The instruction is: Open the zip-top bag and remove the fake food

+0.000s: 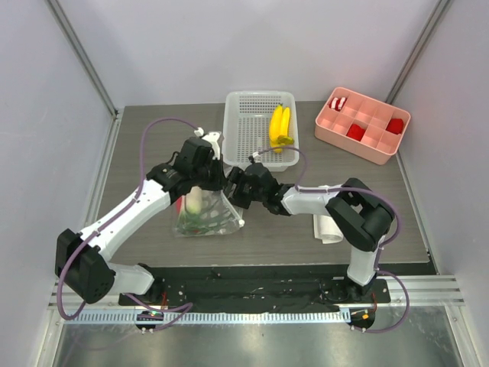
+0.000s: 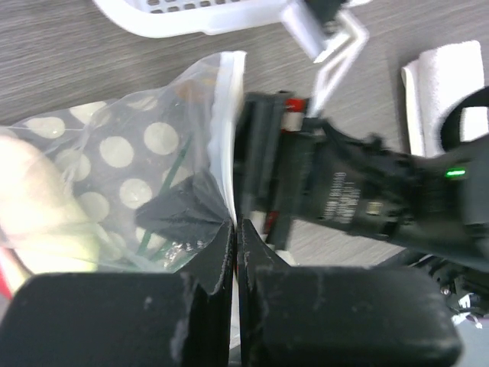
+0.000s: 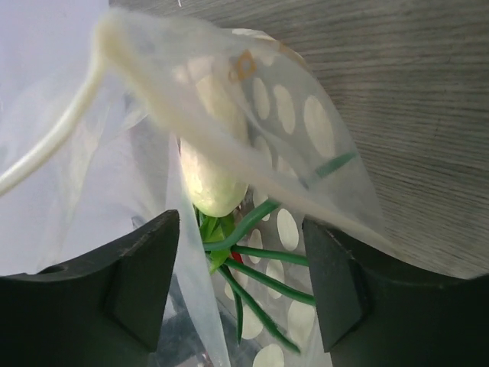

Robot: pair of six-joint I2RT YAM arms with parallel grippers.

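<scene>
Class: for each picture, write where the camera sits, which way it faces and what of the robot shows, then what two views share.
Top external: above and behind the bases, looking down on the grey table; both arms show.
Left wrist: on the left arm, looking along the left gripper, shut on the clear polka-dot zip-top bag.
Right wrist: on the right arm, looking past the open right gripper at the white plastic radish inside.
Shared: both wrist views show the bag.

One zip-top bag (image 1: 205, 220), one banana bunch (image 1: 280, 126), one basket (image 1: 248, 126), one pink tray (image 1: 344, 143).
</scene>
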